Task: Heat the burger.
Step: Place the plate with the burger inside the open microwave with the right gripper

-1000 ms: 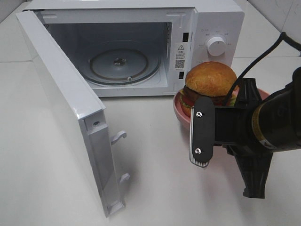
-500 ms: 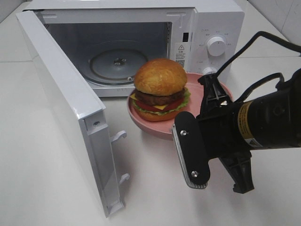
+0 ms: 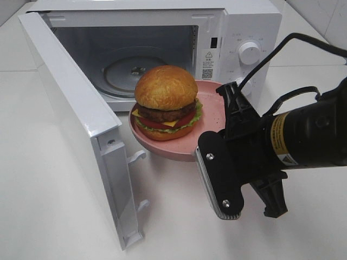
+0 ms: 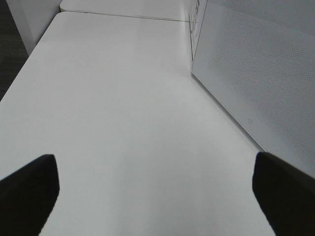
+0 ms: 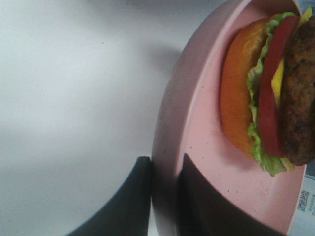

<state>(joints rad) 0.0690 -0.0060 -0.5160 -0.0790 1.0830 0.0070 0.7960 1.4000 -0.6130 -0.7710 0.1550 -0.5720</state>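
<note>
Gripping the rim of the pink plate (image 3: 210, 106), the right claw (image 3: 224, 93) is clamped shut on it at centre right of the overhead frame. In the wrist view its dark fingers (image 5: 133, 196) sit one on each face of the rim. The burger (image 3: 166, 103) stands upright on that plate at the middle of the frame, just in front of the mouth of the microwave (image 3: 244, 27). The door (image 3: 70, 114) swings wide at the left, and the glass turntable (image 3: 122, 76) is bare behind the bun. The left claw (image 4: 155, 196) hangs over the white desk (image 4: 123, 98), spread wide and holding nothing.
</note>
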